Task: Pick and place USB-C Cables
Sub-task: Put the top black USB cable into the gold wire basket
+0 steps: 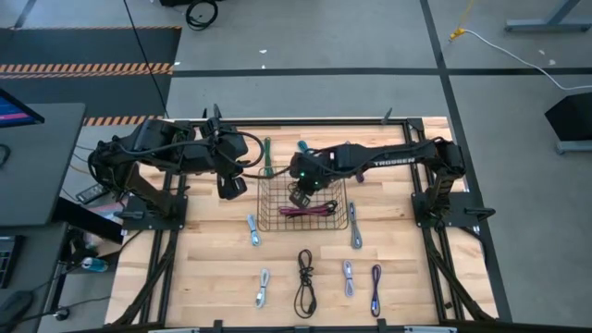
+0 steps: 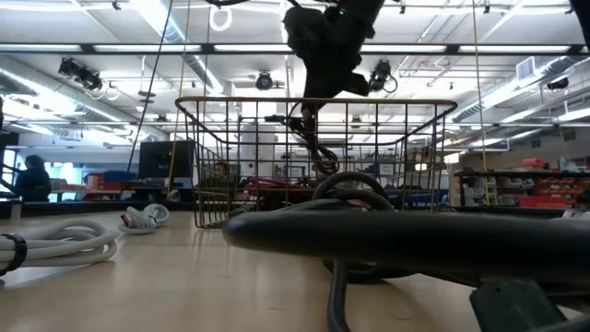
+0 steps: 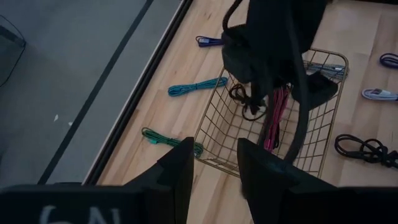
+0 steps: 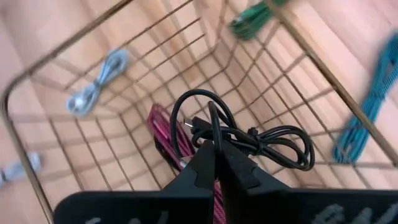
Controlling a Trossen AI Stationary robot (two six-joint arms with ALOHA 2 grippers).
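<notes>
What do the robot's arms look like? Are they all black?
Mostly, yes. Both arms are dark and jointed. The right arm has white lettering and a small green light near its wrist. Black cables loop around the left arm. Each gripper has two flat dark fingers.

A light wooden table [image 1: 213, 277] carries a wire basket [image 1: 268, 222] near its middle. Loose cables lie around it: green [image 1: 267, 153] far, light blue left, blue-grey [image 1: 354, 225] right, black [image 1: 304, 282] and purple [image 1: 376, 288] near

Pale wood-plank table [image 1: 213, 268], thin metal-wire basket [image 1: 344, 188], glossy black cable [image 4: 261, 140].
</notes>
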